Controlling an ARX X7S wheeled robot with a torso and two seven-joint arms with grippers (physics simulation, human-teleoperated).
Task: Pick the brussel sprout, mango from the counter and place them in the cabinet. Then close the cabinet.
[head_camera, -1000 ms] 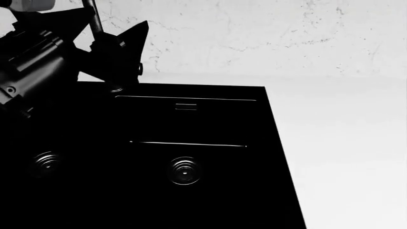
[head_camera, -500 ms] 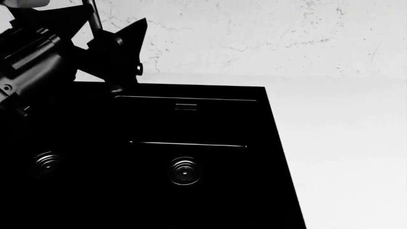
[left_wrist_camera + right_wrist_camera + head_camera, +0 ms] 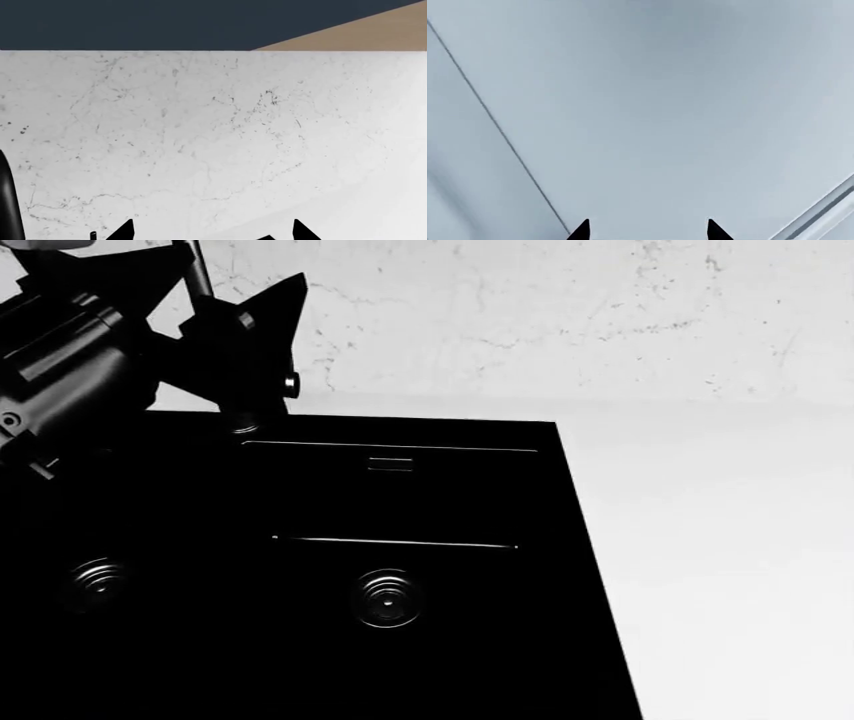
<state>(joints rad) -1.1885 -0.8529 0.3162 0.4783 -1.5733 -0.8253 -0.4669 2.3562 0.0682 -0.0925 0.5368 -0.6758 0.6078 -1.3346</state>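
Observation:
The brussel sprout, the mango and the cabinet's inside are out of view. The white counter (image 3: 721,540) holds the black double-basin sink (image 3: 441,490). My left gripper (image 3: 220,290) hangs open and empty above the sink's far left corner, close to the thin faucet stem (image 3: 198,275). In the left wrist view its fingertips (image 3: 127,229) stand wide apart, with nothing between them, facing the marbled wall (image 3: 200,135). My right gripper (image 3: 648,232) does not show in the head view. In its own wrist view it is open and empty before a flat pale grey-blue panel (image 3: 660,100).
The marbled wall (image 3: 561,310) runs behind the counter. Two round drains (image 3: 387,598) sit in the sink basins. A dark blue band (image 3: 133,22) and a tan wedge (image 3: 373,35) lie above the wall in the left wrist view. A thin dark seam (image 3: 494,125) crosses the pale panel.
My left arm and gripper have shifted slightly up and to the left by the faucet. Nothing else has moved.

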